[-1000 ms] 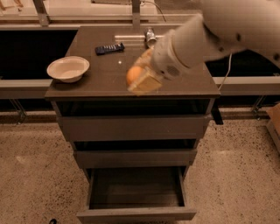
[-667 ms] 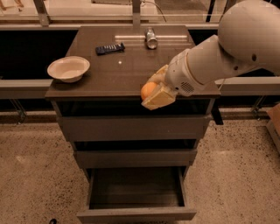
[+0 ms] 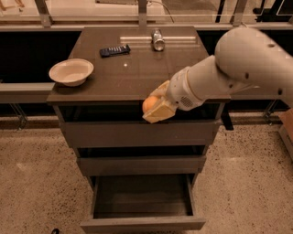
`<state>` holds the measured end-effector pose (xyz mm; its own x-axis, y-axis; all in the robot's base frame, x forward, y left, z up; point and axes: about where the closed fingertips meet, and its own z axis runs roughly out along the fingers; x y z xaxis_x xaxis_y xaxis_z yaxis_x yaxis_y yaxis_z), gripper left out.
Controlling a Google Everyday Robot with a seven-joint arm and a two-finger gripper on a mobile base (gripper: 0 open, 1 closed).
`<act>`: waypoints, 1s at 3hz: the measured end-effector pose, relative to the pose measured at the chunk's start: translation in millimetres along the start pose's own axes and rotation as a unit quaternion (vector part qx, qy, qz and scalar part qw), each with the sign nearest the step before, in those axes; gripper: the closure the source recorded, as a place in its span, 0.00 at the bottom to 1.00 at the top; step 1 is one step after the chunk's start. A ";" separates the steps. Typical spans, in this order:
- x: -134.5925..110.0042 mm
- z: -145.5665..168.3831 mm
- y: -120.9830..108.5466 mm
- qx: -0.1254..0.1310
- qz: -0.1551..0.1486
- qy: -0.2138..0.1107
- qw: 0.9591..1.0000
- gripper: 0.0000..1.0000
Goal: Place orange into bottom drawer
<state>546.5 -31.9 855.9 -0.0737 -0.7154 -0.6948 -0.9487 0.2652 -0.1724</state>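
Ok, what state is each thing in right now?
gripper: shut on the orange, at the front edge of the cabinet top.
orange: held above the bottom drawer, not yet inside.
bottom drawer: pulled open.
top drawer: closed.
middle drawer: closed.
bowl: upright on the cabinet top, left side.

Setting: indoor robot test area, lab or office type. Evidence: speckled hard floor [image 3: 36, 183], metal rail posts [image 3: 142, 9] behind, and a lone dark three-drawer cabinet with its bottom drawer [image 3: 142, 201] pulled open. Its counter [image 3: 137, 73] carries a cream bowl [image 3: 71, 71], a can [image 3: 158, 40] and a black handset [image 3: 115, 50]. A white robot arm's gripper [image 3: 153, 109] hangs at the counter's front edge, clamped on the orange [image 3: 149, 103].
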 end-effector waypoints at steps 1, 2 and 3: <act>48.4 61.2 19.9 -0.026 0.041 -0.047 0.998 1.00; 107.3 106.7 34.0 -0.006 0.062 -0.112 0.992 1.00; 135.8 120.5 26.0 0.008 0.068 -0.151 0.986 1.00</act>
<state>548.9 -44.3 672.9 -0.1034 -0.4480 -0.8880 -0.9310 0.3579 -0.0722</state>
